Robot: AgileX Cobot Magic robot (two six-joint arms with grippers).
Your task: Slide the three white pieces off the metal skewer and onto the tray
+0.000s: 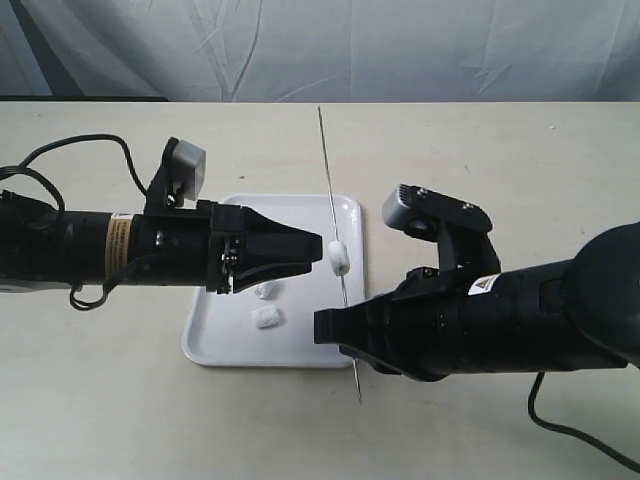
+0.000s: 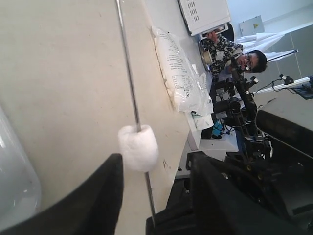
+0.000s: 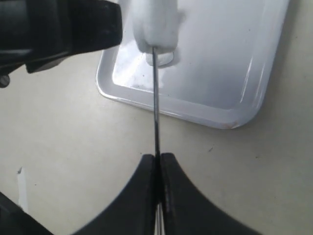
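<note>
The thin metal skewer point(image 1: 331, 200) hangs tilted over the right rim of the white tray point(image 1: 205, 350). My right gripper point(image 1: 342, 335) is shut on its lower part, and the grip shows in the right wrist view too point(image 3: 157, 159). One white piece point(image 1: 339, 256) is still threaded on the skewer point(image 3: 155, 98). My left gripper point(image 1: 316, 247) is open, with its tips just left of that piece. In the left wrist view the piece point(image 2: 138, 147) sits on the skewer point(image 2: 128, 68) just past the spread fingers point(image 2: 98, 196). Two more white pieces point(image 1: 266, 290) point(image 1: 267, 318) lie on the tray.
The beige table spreads around the tray point(image 3: 220, 73). A black cable point(image 1: 75, 150) loops behind my left arm and another point(image 1: 560, 425) trails by my right arm. A white curtain point(image 1: 350, 45) closes off the back.
</note>
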